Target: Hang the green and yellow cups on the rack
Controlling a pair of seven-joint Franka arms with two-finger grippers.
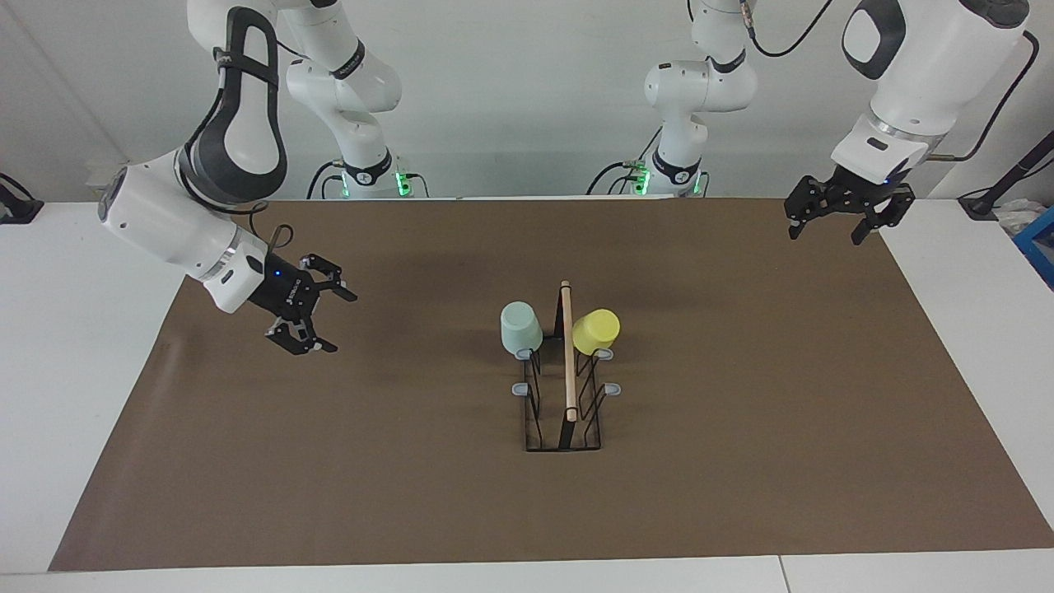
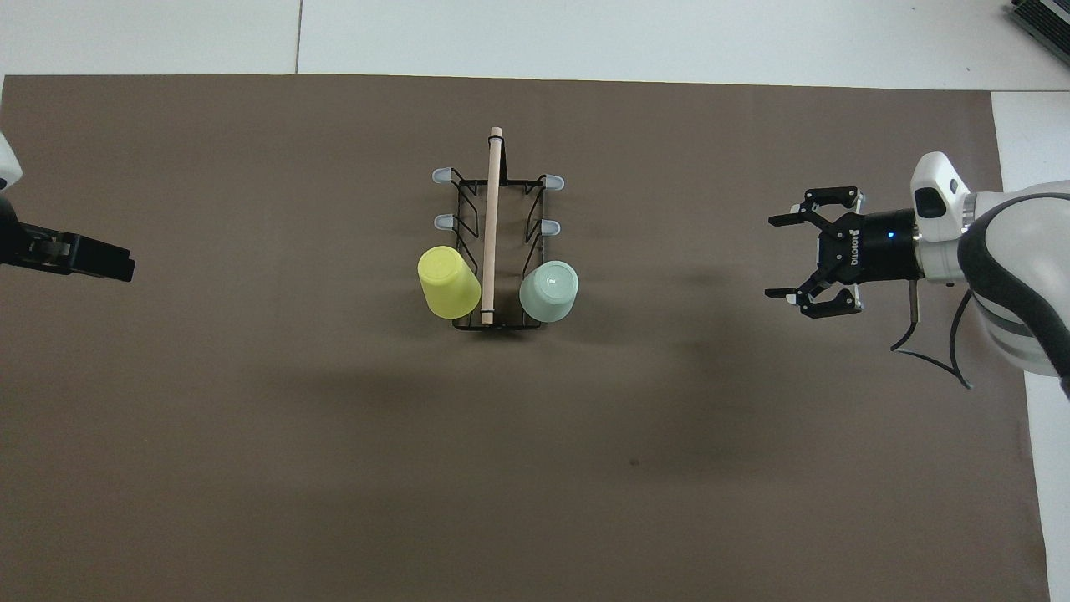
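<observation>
green cup, yellow cup: hung on rack (robot-side prongs) | left gripper: jaws wide, empty; right gripper: same

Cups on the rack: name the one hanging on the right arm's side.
The green cup; the yellow cup hangs across the rack's wooden bar, toward the left arm.

Only obstacle mid-frame: rack with green cup and yellow cup capping its upper prongs. Bare brown mat all around, wide lanes at frame left, right and bottom. Four lower prongs uncovered.
</observation>
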